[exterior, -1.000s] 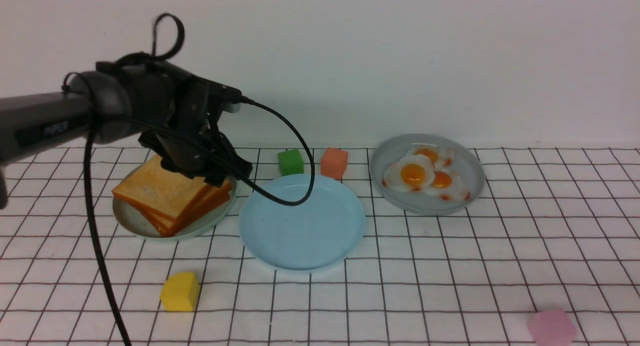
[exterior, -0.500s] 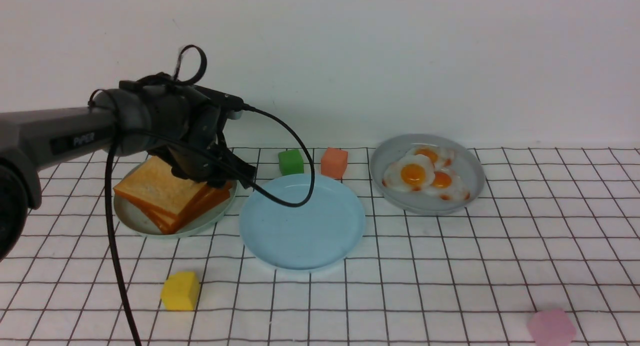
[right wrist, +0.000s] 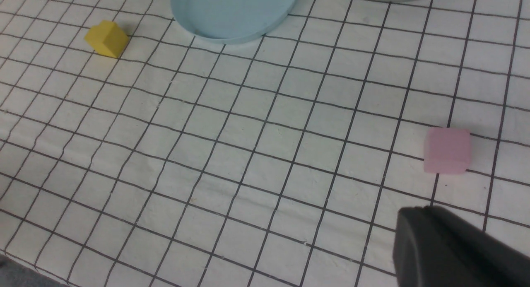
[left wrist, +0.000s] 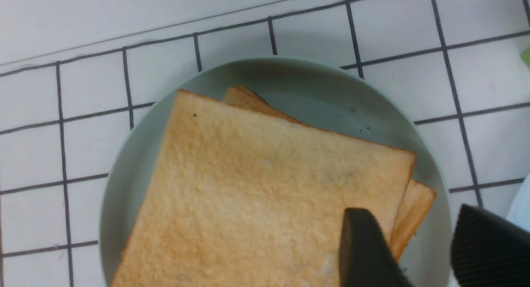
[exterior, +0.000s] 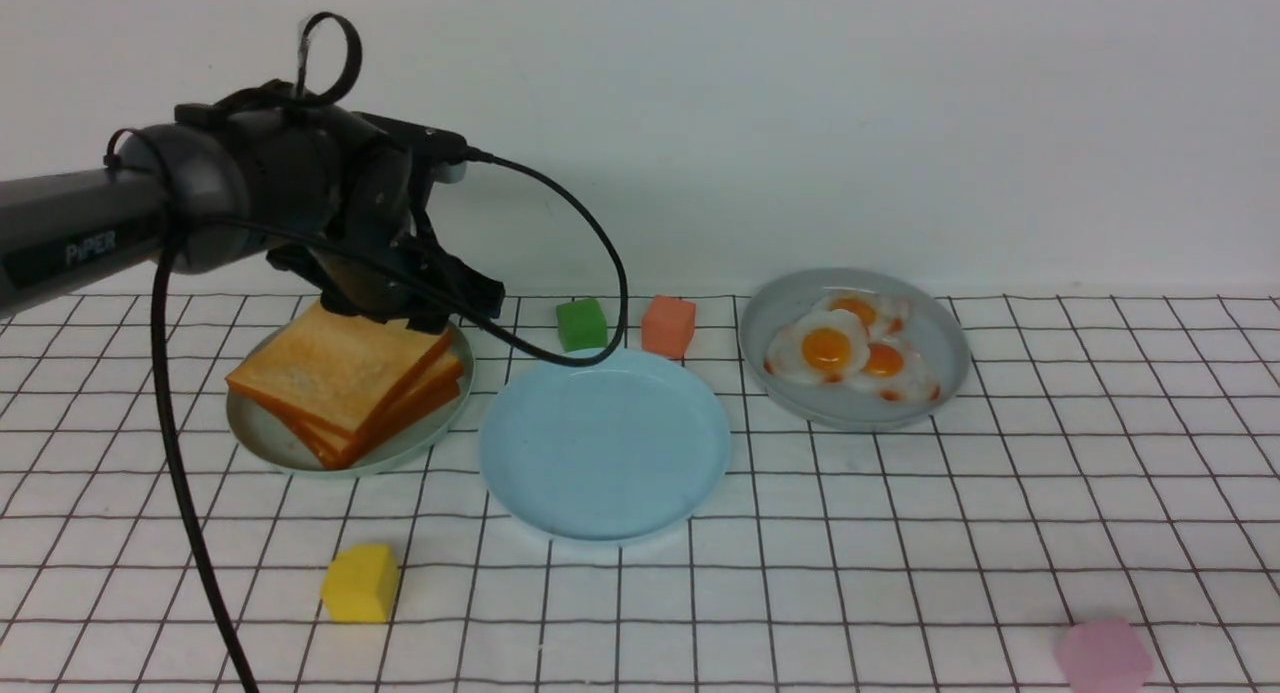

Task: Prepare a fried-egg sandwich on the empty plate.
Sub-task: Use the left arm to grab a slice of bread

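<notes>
The empty sky-blue plate lies at the middle of the table and also shows in the right wrist view. A stack of toast slices lies on the pale grey-green plate to its left. Three fried eggs lie on the grey plate at the right. No sandwich is in view. My left gripper is open and empty, hovering over the stack's right corner; one finger is over the top slice, the other over the plate's rim. My right gripper looks shut and empty, well above the near table.
A green cube and an orange cube stand just behind the blue plate. A yellow cube is in front of the toast plate. A pink cube sits near the front right, close to my right gripper. A wall closes the back.
My left gripper has risen and drawn back from the toast stack's right corner. The toast slices stay on their plate. Nothing else moved.
</notes>
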You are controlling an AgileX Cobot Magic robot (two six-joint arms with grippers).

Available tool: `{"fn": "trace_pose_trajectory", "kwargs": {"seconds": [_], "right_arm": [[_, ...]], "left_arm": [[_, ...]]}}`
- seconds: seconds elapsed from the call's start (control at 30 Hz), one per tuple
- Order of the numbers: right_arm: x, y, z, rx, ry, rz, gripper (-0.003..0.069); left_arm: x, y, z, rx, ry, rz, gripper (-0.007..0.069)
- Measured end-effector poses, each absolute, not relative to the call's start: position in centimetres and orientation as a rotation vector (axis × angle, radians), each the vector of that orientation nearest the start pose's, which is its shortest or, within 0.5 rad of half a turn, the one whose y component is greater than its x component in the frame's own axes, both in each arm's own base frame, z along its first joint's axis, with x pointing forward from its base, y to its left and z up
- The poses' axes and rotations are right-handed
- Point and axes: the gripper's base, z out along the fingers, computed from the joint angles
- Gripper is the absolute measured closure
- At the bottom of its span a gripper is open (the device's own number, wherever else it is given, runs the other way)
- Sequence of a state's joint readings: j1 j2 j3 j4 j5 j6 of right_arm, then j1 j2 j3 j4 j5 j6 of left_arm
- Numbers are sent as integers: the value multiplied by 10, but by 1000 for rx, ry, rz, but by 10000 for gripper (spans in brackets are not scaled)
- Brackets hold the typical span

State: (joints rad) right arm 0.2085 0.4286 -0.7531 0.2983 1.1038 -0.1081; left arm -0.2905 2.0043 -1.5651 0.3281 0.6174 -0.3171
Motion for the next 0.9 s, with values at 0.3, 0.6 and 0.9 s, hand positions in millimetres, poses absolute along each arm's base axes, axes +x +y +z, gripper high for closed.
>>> {"fn": "trace_pose_trajectory", "kwargs": {"seconds": [0.3,0.6,0.9], "right_arm": [[43,34,341,-344,2225,434,653],[42,36,342,-343,2224,463,650],[42,36,342,-343,2225,463,643]], "left_arm": [[445,-109,193,319,2519,136,231],[451,-107,178,333,2532,155,236],[449,-107,183,342,2549,147,497]]}}
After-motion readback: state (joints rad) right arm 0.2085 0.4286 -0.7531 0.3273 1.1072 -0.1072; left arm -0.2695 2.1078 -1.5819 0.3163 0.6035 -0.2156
